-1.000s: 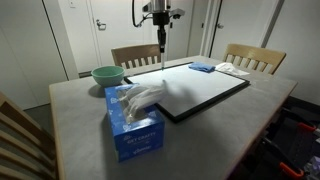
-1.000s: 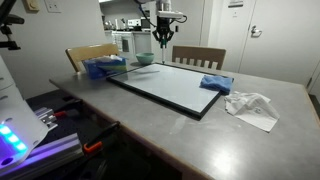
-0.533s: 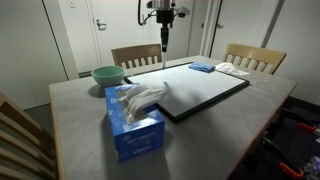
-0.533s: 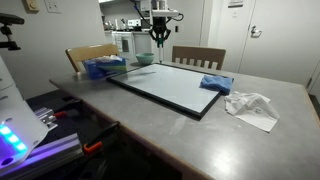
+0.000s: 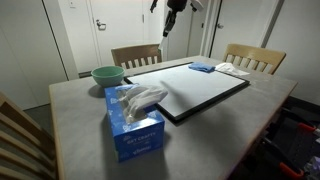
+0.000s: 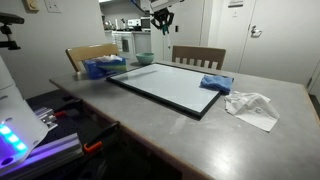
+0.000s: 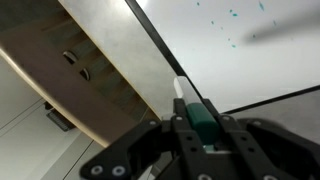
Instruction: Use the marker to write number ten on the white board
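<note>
I observed the gripper (image 7: 203, 128) clamped on the marker (image 7: 188, 103). In the wrist view its fingers pressed on a green section of the barrel from both sides, and the white tip projected ahead of them. In both exterior views the gripper hung at the top edge of the picture, high above the table (image 5: 210, 125) and well clear of it. The marker pointed downward from it at a slight tilt, touching nothing.

The white board (image 5: 195, 85) lay flat on the table, its black frame visible all round. In the wrist view I noted a few small teal marks (image 7: 232, 14) on the white surface. I could not tell what they spelled.

A blue cloth (image 6: 215, 83) sat on one corner of the board. A crumpled white cloth (image 6: 250, 105) lay on the table just beside that corner. A green bowl (image 5: 107, 75) and a blue tissue box (image 5: 135, 125) stood off the board near its opposite end.
</note>
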Action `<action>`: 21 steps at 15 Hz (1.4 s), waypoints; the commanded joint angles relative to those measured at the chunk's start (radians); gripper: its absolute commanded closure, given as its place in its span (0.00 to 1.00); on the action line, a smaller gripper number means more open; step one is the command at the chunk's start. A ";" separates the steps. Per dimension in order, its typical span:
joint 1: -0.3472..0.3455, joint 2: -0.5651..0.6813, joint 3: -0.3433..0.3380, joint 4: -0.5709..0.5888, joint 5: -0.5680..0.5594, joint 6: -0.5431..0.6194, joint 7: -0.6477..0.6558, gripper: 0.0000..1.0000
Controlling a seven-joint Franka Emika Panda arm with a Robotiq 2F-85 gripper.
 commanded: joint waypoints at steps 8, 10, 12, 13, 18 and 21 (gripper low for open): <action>-0.283 -0.041 0.406 -0.103 0.425 0.192 -0.484 0.79; -0.279 -0.033 0.400 -0.099 0.406 0.190 -0.469 0.95; -0.246 -0.029 0.360 -0.104 0.365 0.142 -0.395 0.95; -0.224 -0.036 0.333 -0.115 0.329 0.134 -0.349 0.95; -0.086 -0.054 0.153 -0.155 0.169 0.098 -0.113 0.95; -0.032 -0.057 0.050 -0.163 0.030 0.062 0.064 0.95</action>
